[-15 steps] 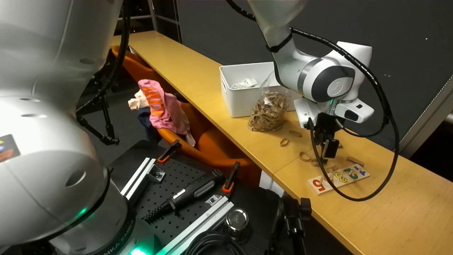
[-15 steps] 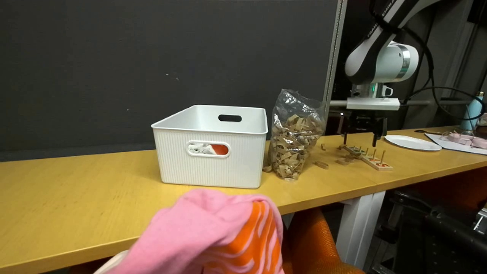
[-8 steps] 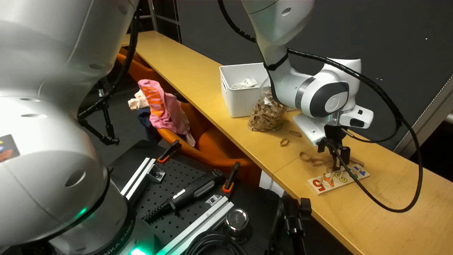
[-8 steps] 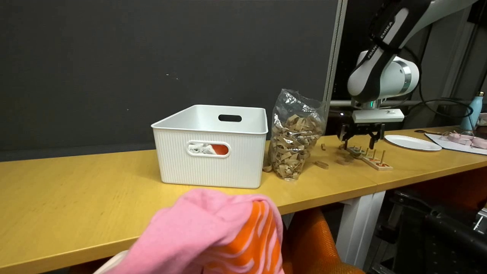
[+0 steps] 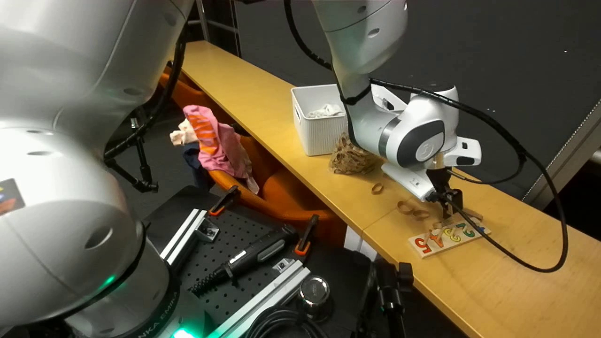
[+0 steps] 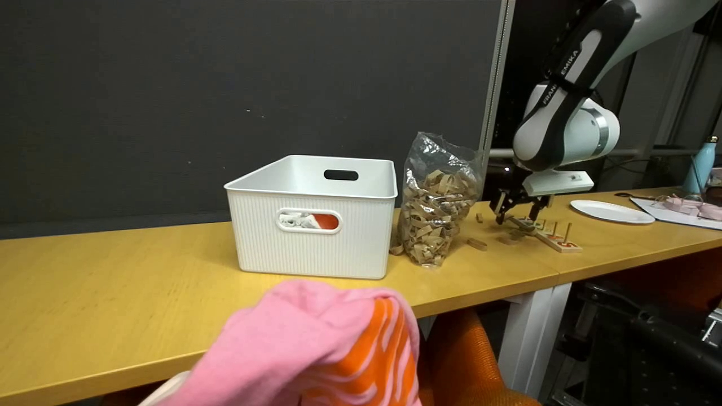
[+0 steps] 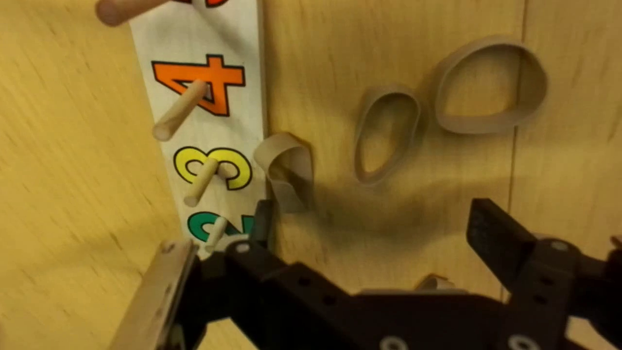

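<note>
My gripper (image 7: 371, 218) is open and empty, low over the wooden table, fingers apart. In the exterior views it shows beside the peg board (image 5: 449, 213) (image 6: 517, 217). The white peg board (image 7: 248, 121), with coloured numbers and upright wooden pegs, shows in both exterior views (image 5: 429, 251) (image 6: 555, 242). In the wrist view one fingertip overlaps the board's edge by the green 2. A curled tan band (image 7: 288, 200) lies against the board near that fingertip. An oval band (image 7: 371, 177) and a round band (image 7: 476, 125) lie farther out. Another band (image 7: 435, 282) is partly hidden behind the gripper body.
A clear bag of tan bands (image 6: 431, 225) stands beside a white basket (image 6: 310, 248) holding cloth. More loose bands (image 5: 377, 188) lie near the bag. A white plate (image 6: 612, 211) and blue bottle (image 6: 701, 166) are farther along. The arm's black cable (image 5: 561, 234) loops over the table.
My gripper has moved down toward the table and tilted, then shifted slightly toward the bag side. Its fingers stay apart. The board, bands, bag and basket have not moved.
</note>
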`<act>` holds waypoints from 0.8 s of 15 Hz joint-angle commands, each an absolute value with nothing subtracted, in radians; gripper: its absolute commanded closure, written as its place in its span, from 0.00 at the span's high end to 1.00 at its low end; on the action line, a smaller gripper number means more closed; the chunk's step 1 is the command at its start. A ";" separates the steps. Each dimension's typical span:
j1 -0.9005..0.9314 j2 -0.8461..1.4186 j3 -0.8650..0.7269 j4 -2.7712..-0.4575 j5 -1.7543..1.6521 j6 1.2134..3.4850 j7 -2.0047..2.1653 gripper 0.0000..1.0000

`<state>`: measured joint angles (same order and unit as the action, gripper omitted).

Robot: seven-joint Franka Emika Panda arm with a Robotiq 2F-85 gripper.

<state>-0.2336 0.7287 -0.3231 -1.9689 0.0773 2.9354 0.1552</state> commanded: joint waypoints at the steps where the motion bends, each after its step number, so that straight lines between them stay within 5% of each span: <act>1: -0.260 0.708 -0.276 -2.041 0.068 3.047 0.095 1.00; 12: -0.342 0.702 -0.221 -2.128 0.071 3.196 0.043 1.00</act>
<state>-0.2838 0.7237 -0.2706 -2.1216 0.0774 3.1795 0.0786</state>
